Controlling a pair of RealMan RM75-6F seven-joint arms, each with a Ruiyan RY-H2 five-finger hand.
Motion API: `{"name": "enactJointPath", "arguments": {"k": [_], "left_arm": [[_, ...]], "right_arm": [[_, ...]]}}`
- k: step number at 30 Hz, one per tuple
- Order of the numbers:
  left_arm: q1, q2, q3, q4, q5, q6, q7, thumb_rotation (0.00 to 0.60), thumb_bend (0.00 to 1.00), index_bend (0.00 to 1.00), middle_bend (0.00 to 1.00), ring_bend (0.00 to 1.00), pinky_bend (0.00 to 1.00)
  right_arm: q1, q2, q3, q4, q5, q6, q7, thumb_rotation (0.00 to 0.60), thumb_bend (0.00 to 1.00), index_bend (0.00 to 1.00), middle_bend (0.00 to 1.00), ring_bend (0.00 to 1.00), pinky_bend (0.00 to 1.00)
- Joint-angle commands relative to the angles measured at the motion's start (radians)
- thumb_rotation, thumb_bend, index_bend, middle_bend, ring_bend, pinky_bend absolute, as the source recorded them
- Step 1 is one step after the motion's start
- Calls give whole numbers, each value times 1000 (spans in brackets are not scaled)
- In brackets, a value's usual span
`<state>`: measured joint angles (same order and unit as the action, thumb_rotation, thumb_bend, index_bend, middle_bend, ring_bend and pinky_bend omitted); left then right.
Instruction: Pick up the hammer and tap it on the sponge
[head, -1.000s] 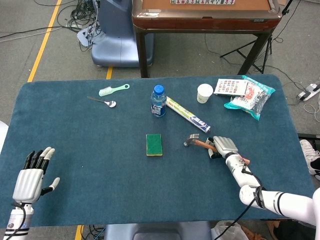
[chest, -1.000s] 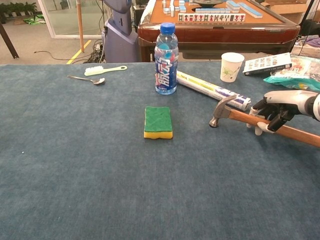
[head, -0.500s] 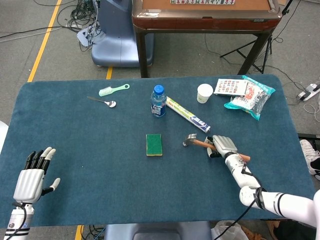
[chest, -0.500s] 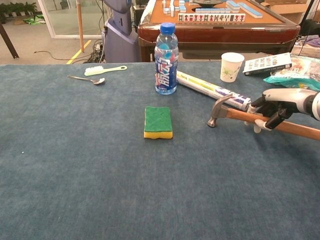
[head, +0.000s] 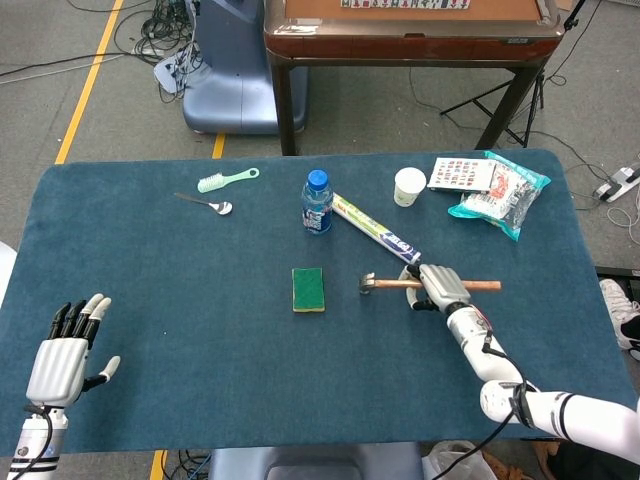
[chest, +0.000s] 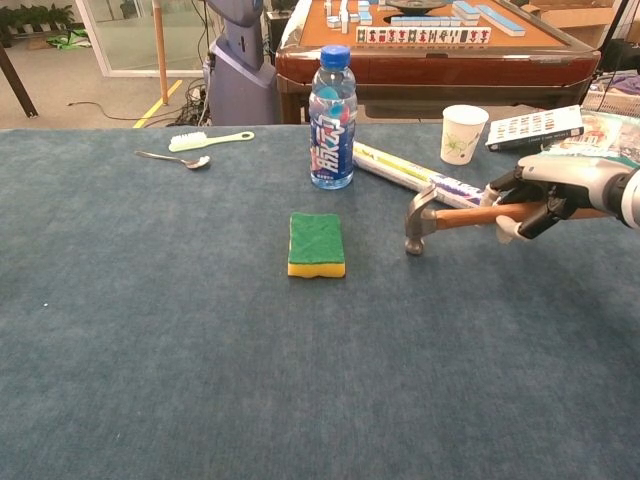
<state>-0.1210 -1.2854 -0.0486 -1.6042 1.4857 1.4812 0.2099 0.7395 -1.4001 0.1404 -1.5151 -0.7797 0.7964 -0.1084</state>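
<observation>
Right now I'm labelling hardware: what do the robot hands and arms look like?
Left robot hand: silver-grey back, black fingers with white tips. Right robot hand: the same silver-grey shell with dark fingers, on a white segmented arm with black joint bands and a thin black cable.

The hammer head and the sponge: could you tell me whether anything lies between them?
Nothing does. In both views only bare blue table cloth separates the hammer, held by the right hand, from the sponge.

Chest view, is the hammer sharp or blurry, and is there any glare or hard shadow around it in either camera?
Chest view: the hammer in the right hand looks sharp, with only a soft shadow on the cloth and no glare. Head view: lighting is even and the hammer is small but clear.
</observation>
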Motion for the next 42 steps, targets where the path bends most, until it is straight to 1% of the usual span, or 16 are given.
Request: {"name": "enactJointPath", "arguments": {"k": [1,6,15,24,30,42], "left_arm": [[0,1,0,0,-1,0,-1,600,227,68,70,46,0],[0,1,0,2,-4,-2,-4,600,227,68,68,45,0],[4,4,0,2,-5,3,-8,600,227,68,68,44,0],[6,6,1,-4,-2,8,-4,600,227,68,68,44,0],[7,9,-1,-7,-2,11,-3,600,227,68,67,43,0],[13,15,1,-17,-1,19,3,600,227,68,67,43,0]], "right_arm": [[-12,-2,11,-6,-31,14,19,600,1000,526,602,375,251],[-17,-2,19,-13,-60,10,36,600,1000,542,615,401,299],[-6,16,37,-31,-67,-14,42,600,1000,579,651,459,366],[9,54,52,-65,-64,-46,50,600,1000,606,682,529,572],[20,67,62,-69,-60,-66,65,600,1000,622,708,568,671],[58,85,66,-63,-51,-126,75,600,1000,654,755,627,745]]}}
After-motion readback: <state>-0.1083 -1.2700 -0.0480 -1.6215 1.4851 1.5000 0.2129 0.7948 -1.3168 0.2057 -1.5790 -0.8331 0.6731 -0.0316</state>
